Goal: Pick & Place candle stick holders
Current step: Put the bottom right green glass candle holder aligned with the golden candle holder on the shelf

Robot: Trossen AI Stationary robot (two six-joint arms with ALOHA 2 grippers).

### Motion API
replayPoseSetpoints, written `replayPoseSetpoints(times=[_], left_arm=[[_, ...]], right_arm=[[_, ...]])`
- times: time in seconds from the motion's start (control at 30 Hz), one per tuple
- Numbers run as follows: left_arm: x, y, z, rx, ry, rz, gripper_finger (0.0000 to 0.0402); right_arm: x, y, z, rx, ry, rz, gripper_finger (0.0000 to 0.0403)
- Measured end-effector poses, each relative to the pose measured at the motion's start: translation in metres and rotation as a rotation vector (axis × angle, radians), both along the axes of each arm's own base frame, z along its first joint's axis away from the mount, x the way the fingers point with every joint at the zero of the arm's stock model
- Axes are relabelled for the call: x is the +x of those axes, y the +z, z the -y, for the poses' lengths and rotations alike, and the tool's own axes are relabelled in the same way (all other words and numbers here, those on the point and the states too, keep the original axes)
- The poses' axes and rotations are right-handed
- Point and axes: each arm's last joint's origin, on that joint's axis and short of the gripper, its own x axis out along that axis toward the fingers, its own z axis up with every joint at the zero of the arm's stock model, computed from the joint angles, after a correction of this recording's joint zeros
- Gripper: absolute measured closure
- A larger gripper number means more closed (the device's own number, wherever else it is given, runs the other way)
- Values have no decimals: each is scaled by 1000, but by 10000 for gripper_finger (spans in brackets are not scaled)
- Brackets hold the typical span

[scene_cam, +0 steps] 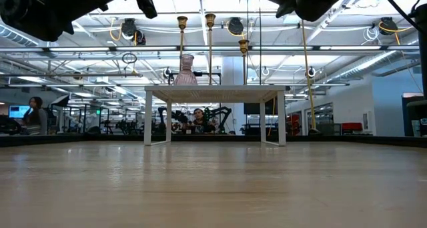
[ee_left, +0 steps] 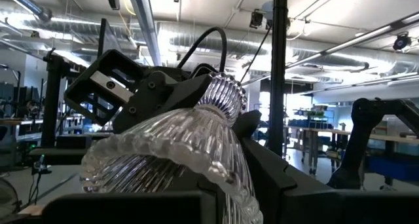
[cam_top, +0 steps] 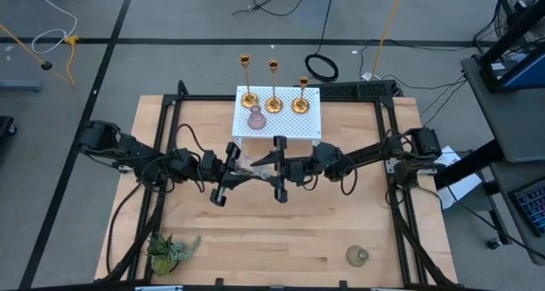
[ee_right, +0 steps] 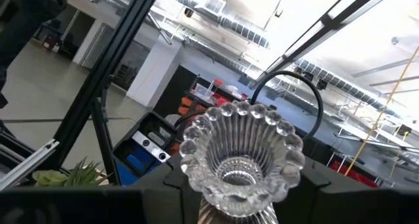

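**Fig. Transfer in mid-air between two arms.** The left gripper (cam_top: 241,167) is clamped on the clear glass holder (cam_top: 258,162), which it carries lying on its side, well above the table (cam_top: 281,240). In the left wrist view, the ribbed bowl (ee_left: 177,152) fills the space between the gripper's own fingers. The right gripper (cam_top: 274,162) meets it nose to nose at the holder's other end. In the right wrist view, the beaded rim (ee_right: 239,149) faces the camera squarely (a fair sign that the two grippers are in line). Whether the right gripper has taken hold cannot be told.

Judged from this pose, the step in hand is passing the holder from one arm to the other. To do it well:

- The receiving side should seat firmly on the glass before the giving side lets go. Ribbed glass is slippery, and a drop from this height onto wood could crack it.
- Neither arm should pull or twist while both are on the piece.

Behind the grippers stands the white rack (cam_top: 298,128). On it are the pink holder (cam_top: 256,118) and three gold candlesticks (cam_top: 273,87) in a row along its far edge. The likely set-down spot is the bare part of the rack just beside the pink holder.

The green holder (cam_top: 358,256) sits on the near right of the table. A plant sprig (cam_top: 170,250) lies at the near left, well apart from the work.
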Motion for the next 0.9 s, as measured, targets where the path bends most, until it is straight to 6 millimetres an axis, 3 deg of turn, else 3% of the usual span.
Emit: replayPoseSetpoints(times=[0.33, 0.9], left_arm=[[1, -3, 0, -10, 0, -43, 337], [5, -13, -2, -22, 64, -148, 200]], right_arm=[[1, -3, 1, 41, -51, -34, 276], [1, -3, 3, 70, -102, -66, 277]])
